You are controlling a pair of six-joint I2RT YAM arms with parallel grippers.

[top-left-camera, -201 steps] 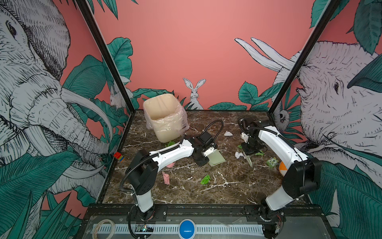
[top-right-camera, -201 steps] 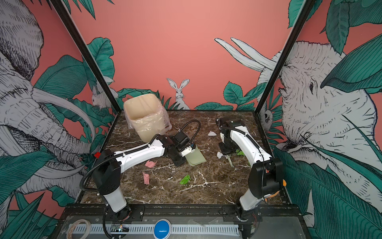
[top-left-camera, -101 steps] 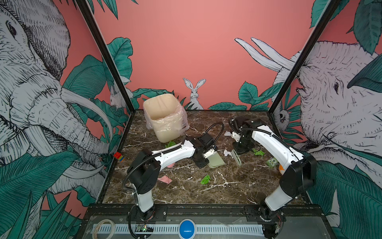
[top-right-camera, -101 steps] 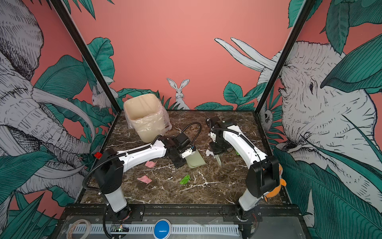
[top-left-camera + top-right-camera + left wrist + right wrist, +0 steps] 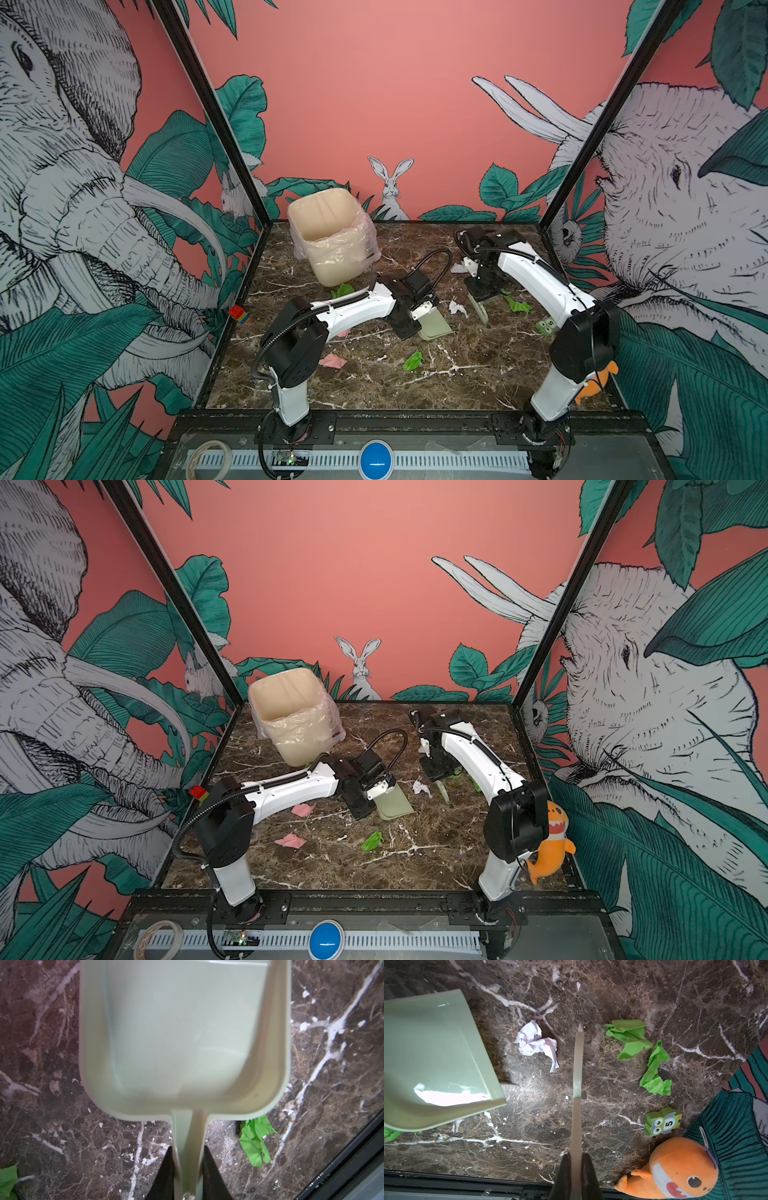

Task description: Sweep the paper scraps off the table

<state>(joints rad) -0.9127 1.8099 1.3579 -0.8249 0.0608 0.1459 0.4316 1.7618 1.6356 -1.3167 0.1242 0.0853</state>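
On table, mid-span: white scrap (image 5: 536,1043) lies between dustpan (image 5: 436,1053) lip and sweeper blade (image 5: 577,1074), touching neither.
Paper scraps (image 5: 457,308): scattered across the table (image 5: 478,374); none visible inside the dustpan.
Green pair (image 5: 629,1036): on the far side of the blade from the dustpan, near the owl number block (image 5: 663,1121) and orange plush toy (image 5: 675,1167).
Other scraps: front green scrap (image 5: 412,360) mid-table towards the front edge; two pink scraps (image 5: 291,840) beside the left arm; green bit (image 5: 343,289) against the lined bin (image 5: 332,245).
Left gripper (image 5: 188,1167): clamped on the dustpan handle, open lip facing the white scrap. Lip sits low; contact with the marble unclear.
Right gripper (image 5: 576,1167): pinched tight on the thin flat blade, seen edge-on.
Handling: scraps are thin, crumpled, near weightless. My read is they slide easily on the slick top but can roll, ride over the blade or slip under a raised lip.
Hold: don't pinch the scraps, push them with the blade's broad face. Both tools are held at the handle end, which looks right.
Next: likely sweep the white scrap into the pan, then go round behind the green pair.
Risk: blade catching the block or plush.
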